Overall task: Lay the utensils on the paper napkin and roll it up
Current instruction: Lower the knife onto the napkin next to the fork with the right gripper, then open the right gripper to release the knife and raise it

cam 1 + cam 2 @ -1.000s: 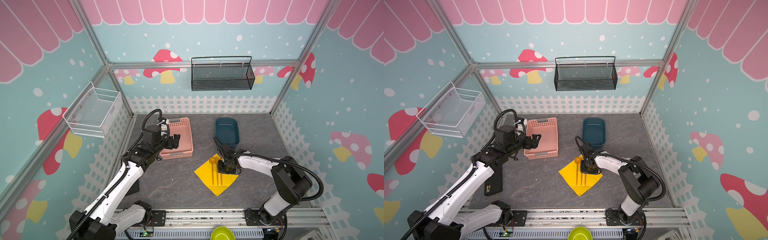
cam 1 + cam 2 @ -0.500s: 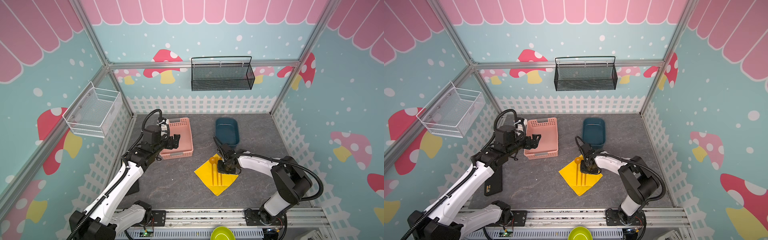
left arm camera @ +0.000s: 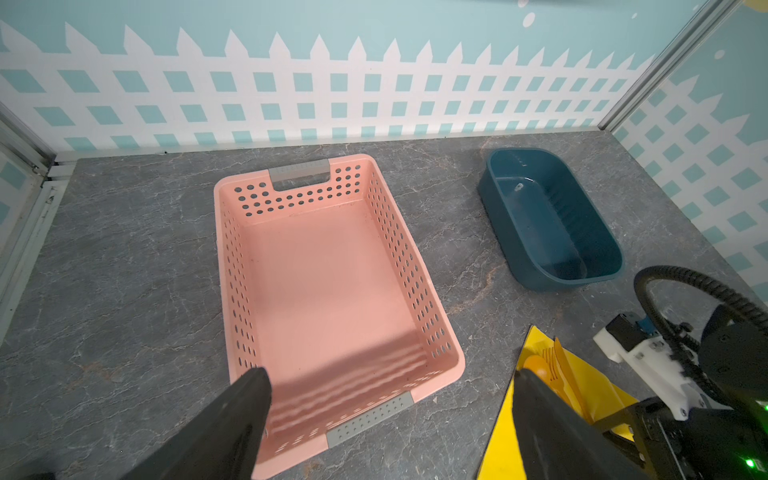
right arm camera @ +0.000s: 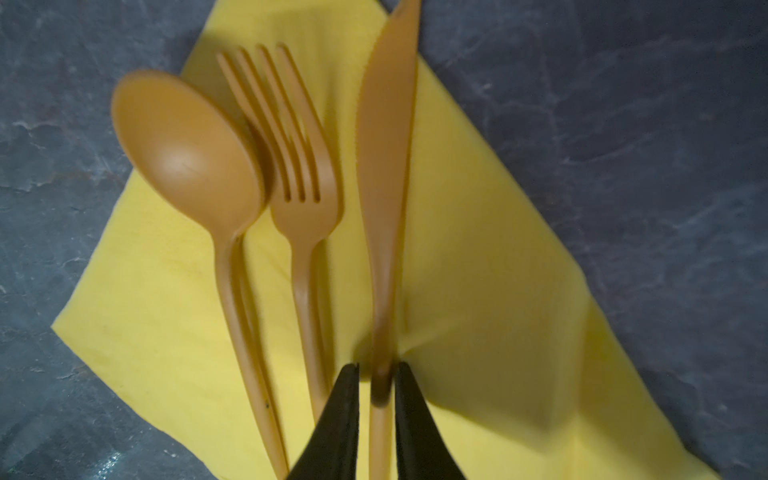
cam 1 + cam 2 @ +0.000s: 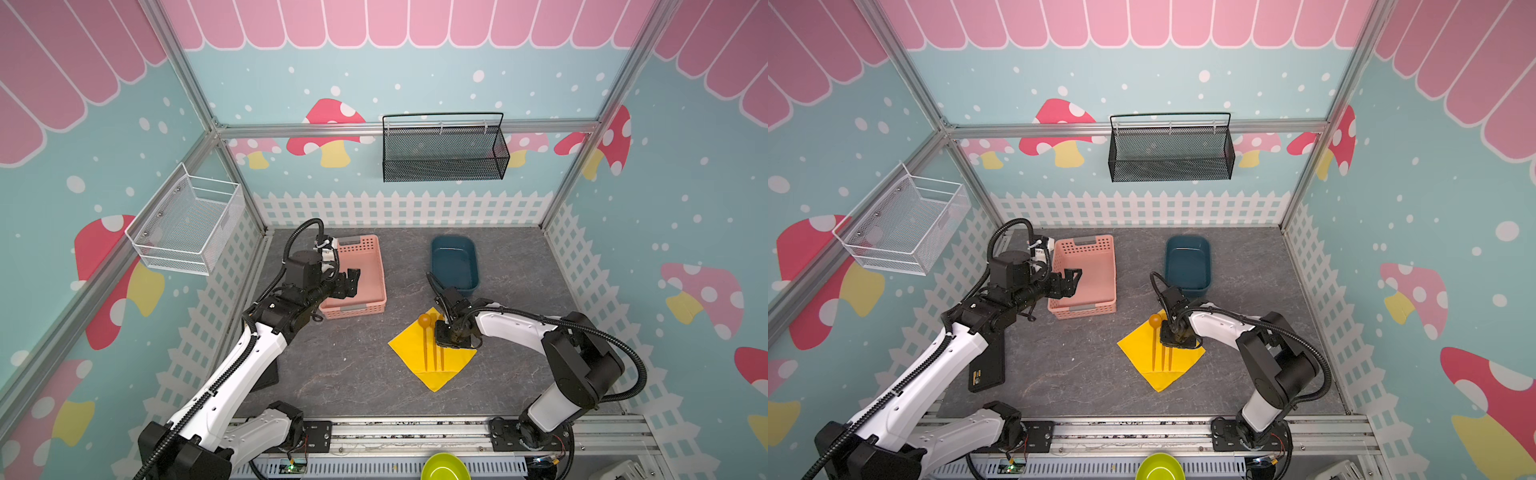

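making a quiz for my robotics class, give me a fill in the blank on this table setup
The spoon, fork and knife lie on the yellow ___.
The right gripper straddles the ___ handle.
The left gripper hovers over the pink ___.
Missing: napkin; knife; basket.

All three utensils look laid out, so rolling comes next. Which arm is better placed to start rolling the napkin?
Probably the right: the right gripper is down on the paper napkin, jaws straddling the knife handle. The left gripper hovers open over the pink basket.
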